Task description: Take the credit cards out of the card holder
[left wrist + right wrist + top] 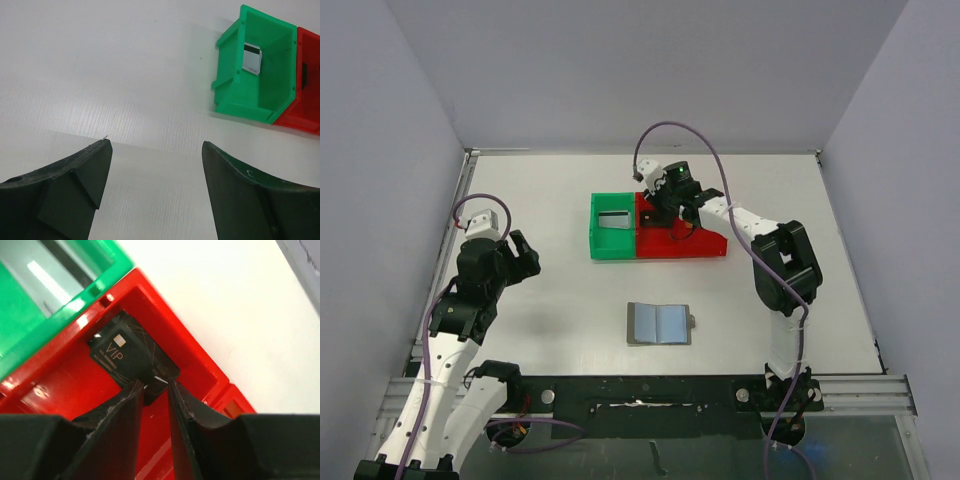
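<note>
– Right hand [155,387] first: where is it, and what are its fingers doing?

– It points down into a red plastic bin [55,385] at the far middle of the white tabletop [550,310]. Its two dark fingers are slightly apart, closing at one edge of a thin black credit card [131,357], not yet pinching it. The card carries pale "VIP" lettering and a small light chip. It sits inside the bin near a far corner. I cannot tell whether it rests on the bin floor.

– And the left hand [156,146]?

– It hangs over bare tabletop on the left side, well apart from both bins. Its fingers are spread wide, with nothing between them.

– Is there another card?

– Yes. A thin silvery-grey credit card [251,58] with a dark stripe along one edge sits in a green plastic bin [232,97]. That bin stands touching the left side of the red one.

– Where is the card holder?

– The flat grey folding card holder [658,324] lies opened out on the tabletop. It is nearer the arm bases than the bins are, roughly between the two arms. Its bluish-grey inner pockets face up, and a small tab sticks out from its right edge. Neither hand touches it. In the overhead view the pockets are too small to tell what they hold.
</note>
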Controlling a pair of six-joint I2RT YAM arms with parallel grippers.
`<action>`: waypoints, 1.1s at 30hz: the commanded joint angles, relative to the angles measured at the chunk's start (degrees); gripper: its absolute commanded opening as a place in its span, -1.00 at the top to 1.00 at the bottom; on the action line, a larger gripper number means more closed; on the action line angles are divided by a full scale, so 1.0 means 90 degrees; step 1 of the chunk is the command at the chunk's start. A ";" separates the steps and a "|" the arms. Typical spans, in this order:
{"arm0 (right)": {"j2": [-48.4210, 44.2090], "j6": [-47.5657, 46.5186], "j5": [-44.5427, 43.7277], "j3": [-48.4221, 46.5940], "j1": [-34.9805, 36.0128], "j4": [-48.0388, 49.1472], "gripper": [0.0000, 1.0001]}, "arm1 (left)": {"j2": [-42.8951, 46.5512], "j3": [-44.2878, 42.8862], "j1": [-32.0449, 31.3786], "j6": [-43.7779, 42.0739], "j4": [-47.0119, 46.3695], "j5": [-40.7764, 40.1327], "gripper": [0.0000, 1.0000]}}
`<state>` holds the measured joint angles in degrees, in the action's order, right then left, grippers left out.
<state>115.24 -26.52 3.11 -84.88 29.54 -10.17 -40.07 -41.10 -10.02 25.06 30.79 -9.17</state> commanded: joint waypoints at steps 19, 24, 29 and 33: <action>0.0619 0.4920 -0.0769 -0.1271 0.0248 -0.1576 0.61 | 0.0095 -0.0081 0.0005 -0.0068 -0.0300 0.0071 -0.43; 0.0910 0.4951 -0.0738 -0.1582 0.0300 -0.1794 0.60 | 0.0059 -0.0083 0.0001 -0.0069 -0.0296 0.0092 -0.43; 0.1167 0.4982 -0.0852 -0.1770 0.0389 -0.1940 0.60 | 0.0059 -0.0085 0.0000 -0.0069 -0.0296 0.0071 -0.43; 0.1290 0.5034 -0.1108 -0.1846 0.0399 -0.1953 0.57 | 0.0045 -0.0077 0.0002 -0.0070 -0.0296 0.0064 -0.43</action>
<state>126.65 17.69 -3.81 -98.63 32.71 -27.20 -39.83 -41.10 -10.02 25.04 30.79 -8.95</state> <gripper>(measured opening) 0.208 0.714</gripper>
